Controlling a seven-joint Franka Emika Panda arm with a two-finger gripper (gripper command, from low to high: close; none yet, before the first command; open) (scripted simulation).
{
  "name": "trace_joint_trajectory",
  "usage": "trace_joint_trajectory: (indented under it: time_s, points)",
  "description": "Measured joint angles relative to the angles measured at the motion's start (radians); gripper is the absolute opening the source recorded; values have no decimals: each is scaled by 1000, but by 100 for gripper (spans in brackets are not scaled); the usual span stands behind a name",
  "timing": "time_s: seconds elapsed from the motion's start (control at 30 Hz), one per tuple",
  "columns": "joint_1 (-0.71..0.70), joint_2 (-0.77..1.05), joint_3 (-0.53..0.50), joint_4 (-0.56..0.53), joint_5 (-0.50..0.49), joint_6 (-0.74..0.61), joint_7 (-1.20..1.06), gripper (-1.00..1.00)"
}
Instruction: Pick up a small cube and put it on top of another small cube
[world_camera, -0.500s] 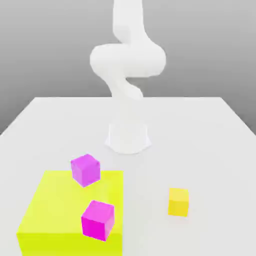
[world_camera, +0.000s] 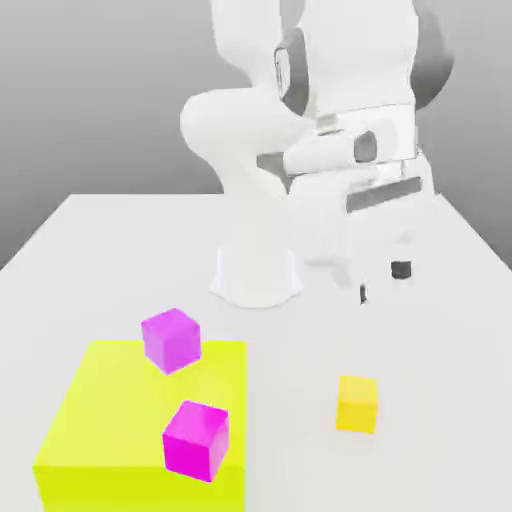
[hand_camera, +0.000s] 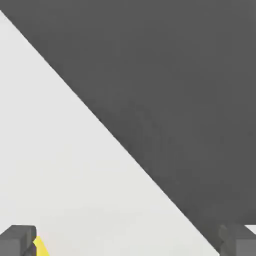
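The small bright-yellow cube (world_camera: 357, 403) rests on the white table (world_camera: 440, 330) toward the exterior view's right. Two magenta-pink cubes look alike: one (world_camera: 170, 340) at the far edge of the large yellow-green block (world_camera: 115, 420), the other (world_camera: 196, 439) near that block's front corner. My gripper (world_camera: 384, 281) hangs open above the table, beyond the yellow cube and well above it, with nothing between its fingers. In the hand view the two dark fingertips (hand_camera: 17, 240) stand wide apart, and a sliver of the yellow cube (hand_camera: 40, 247) shows beside one of them.
The arm's white base (world_camera: 256, 272) stands in the middle of the table behind the cubes. In the hand view, the table's edge (hand_camera: 115, 135) runs diagonally against the dark floor.
The arm has swung down into the exterior view. Its hand and open fingers now hang over the table on the right, behind the yellow cube. The cubes have not moved.
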Motion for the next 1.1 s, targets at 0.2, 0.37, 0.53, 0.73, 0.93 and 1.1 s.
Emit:
trace_joint_trajectory:
  time_s: [0.2, 0.37, 0.53, 0.73, 0.93, 1.1]
  points:
    - [63, 203, 31, -120, -45, 137, -212, 0]
    - [44, 380, 57, -106, -27, 280, -256, 0]
    - [25, 451, 78, -95, -15, 338, -265, -100]
    - [31, 407, 69, -102, -27, 301, -257, -100]
    - [15, 199, 42, -131, -57, 122, -280, -100]
    - [-72, 28, -56, -117, -94, -60, -508, -100]
